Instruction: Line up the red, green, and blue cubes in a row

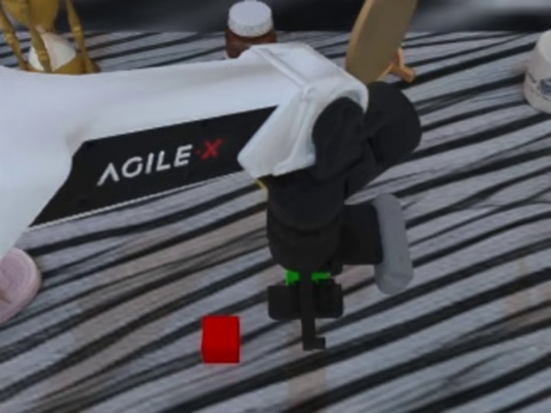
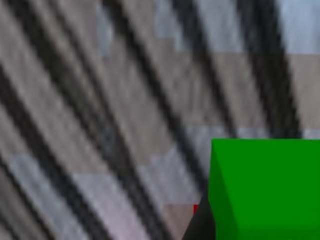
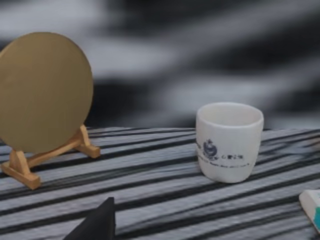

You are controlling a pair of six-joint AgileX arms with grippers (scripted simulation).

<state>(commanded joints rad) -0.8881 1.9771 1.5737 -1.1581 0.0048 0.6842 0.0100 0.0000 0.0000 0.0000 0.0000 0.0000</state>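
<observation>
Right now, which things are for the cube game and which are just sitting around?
For the job:
red cube
green cube, in the left gripper

Just lying about:
gold disc on a wooden stand
white cup
brown bottle with white cap

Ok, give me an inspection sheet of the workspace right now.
Surface: striped table, black and grey.
Job's things: red cube on the table, near front; green cube between the left gripper's fingers, just right of red; blue cube not seen.
Clutter: gold disc on stand, white cup, brown bottle, hourglass, pink item at left edge.
Grippers: left gripper shut on green cube; right gripper out of the top view.
Cables: nothing seen.
Surroundings: nothing seen.
</observation>
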